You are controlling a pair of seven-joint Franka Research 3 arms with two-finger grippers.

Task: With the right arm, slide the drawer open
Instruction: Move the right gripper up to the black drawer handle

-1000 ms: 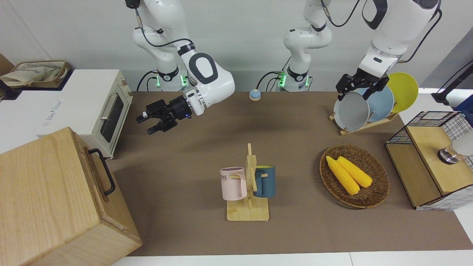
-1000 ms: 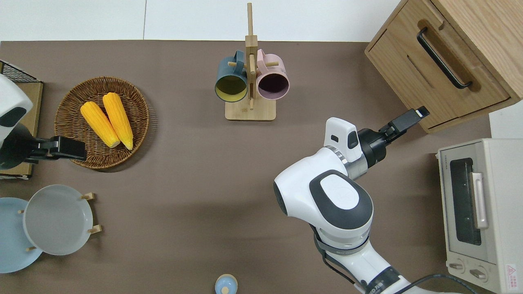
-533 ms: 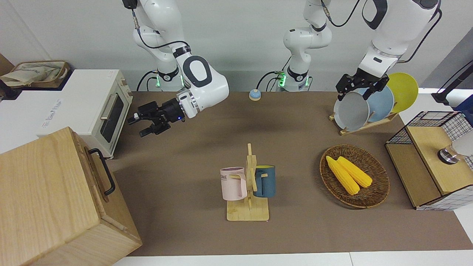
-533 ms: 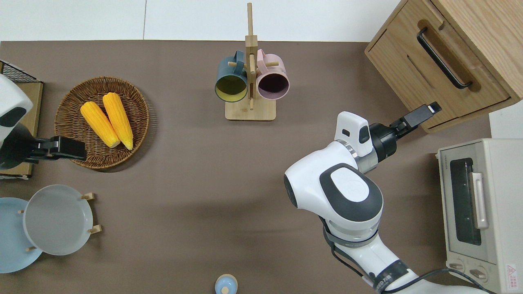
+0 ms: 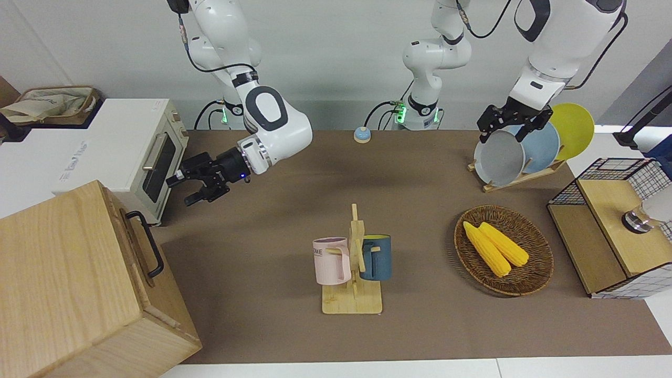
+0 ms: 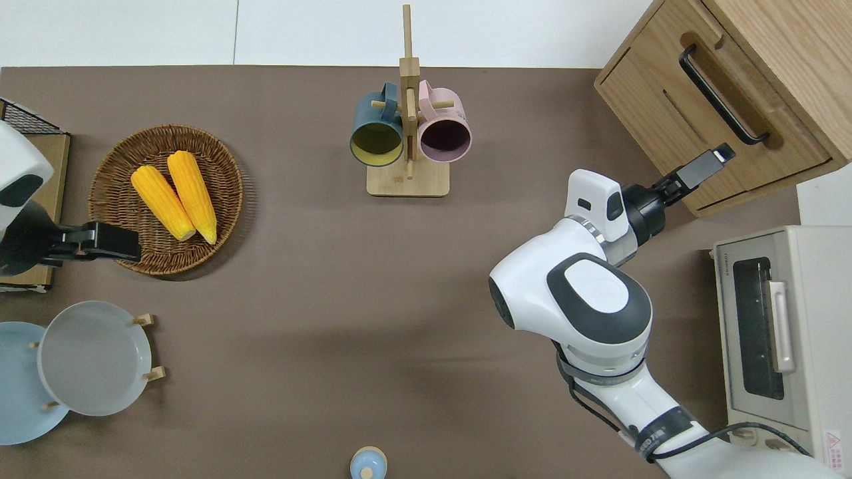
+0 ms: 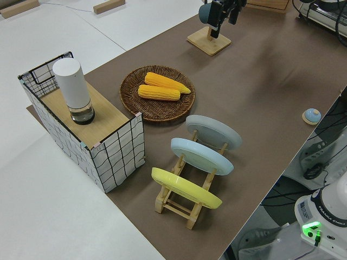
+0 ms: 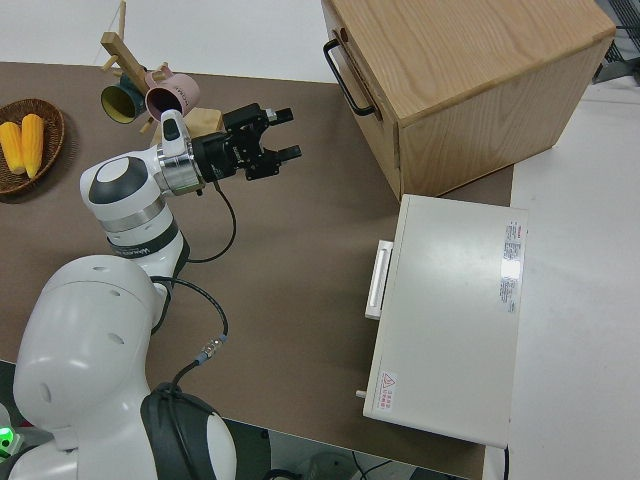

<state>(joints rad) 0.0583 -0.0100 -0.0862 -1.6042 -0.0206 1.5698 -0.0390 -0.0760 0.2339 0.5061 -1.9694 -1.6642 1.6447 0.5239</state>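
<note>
The right pincer [image 5: 190, 188] is hanging open in the air short of the front of the cabinet [image 6: 752, 86], apart from the drawer [image 6: 705, 126] handle [image 6: 719, 96]; the left arm is parked.

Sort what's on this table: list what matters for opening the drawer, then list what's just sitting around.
For the job:
- drawer, shut
- its black handle
- right gripper, open, in the air short of the drawer's front

Just sitting around:
- toaster oven
- mug rack with two mugs
- basket holding two corn cobs
- plate rack
- wire-mesh box
- left arm, parked
</note>
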